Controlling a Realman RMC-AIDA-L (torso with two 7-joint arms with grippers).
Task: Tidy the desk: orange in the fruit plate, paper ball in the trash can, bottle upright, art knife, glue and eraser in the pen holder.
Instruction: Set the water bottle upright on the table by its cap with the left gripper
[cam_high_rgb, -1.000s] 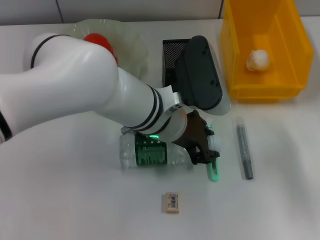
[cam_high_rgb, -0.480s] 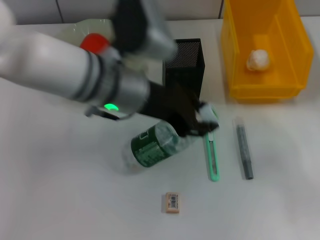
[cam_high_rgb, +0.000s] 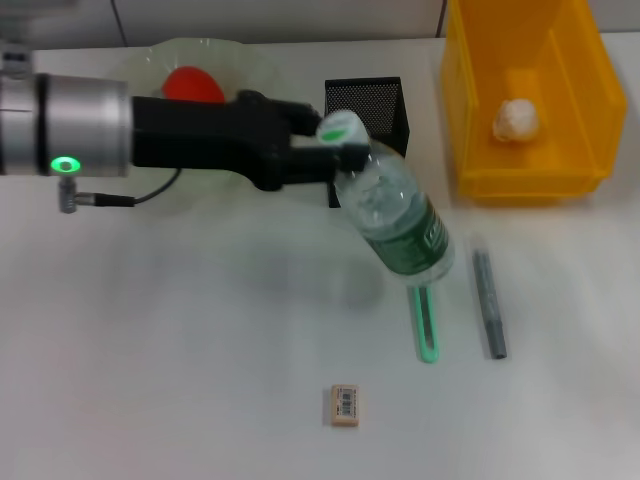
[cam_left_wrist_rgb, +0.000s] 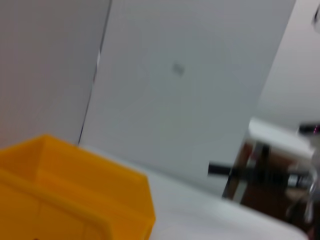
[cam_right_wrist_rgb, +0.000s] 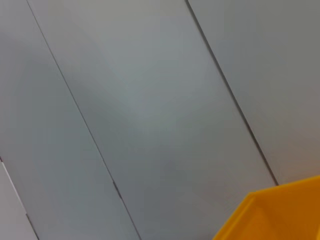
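Observation:
My left gripper (cam_high_rgb: 335, 158) reaches in from the left and is shut on the neck of the bottle (cam_high_rgb: 400, 222), just under its white cap. The bottle hangs tilted above the desk (cam_high_rgb: 180, 340), cap up toward the pen holder (cam_high_rgb: 378, 100), base over the art knife (cam_high_rgb: 428, 328). The grey glue (cam_high_rgb: 488, 305) lies right of the knife. Near the front edge lies the eraser (cam_high_rgb: 343, 405). The orange (cam_high_rgb: 193, 85) rests in the fruit plate (cam_high_rgb: 150, 62). A paper ball (cam_high_rgb: 515, 118) lies in the trash can (cam_high_rgb: 575, 160). My right gripper is out of view.
The black forearm of the left arm (cam_high_rgb: 200, 145) crosses in front of the fruit plate. Both wrist views show the wall and a yellow corner of the trash can (cam_left_wrist_rgb: 75, 200) (cam_right_wrist_rgb: 280, 215).
The bottle lay on its side at mid-desk; my left gripper has lifted it and swung it right, cap up. The arm now stretches in high from the left.

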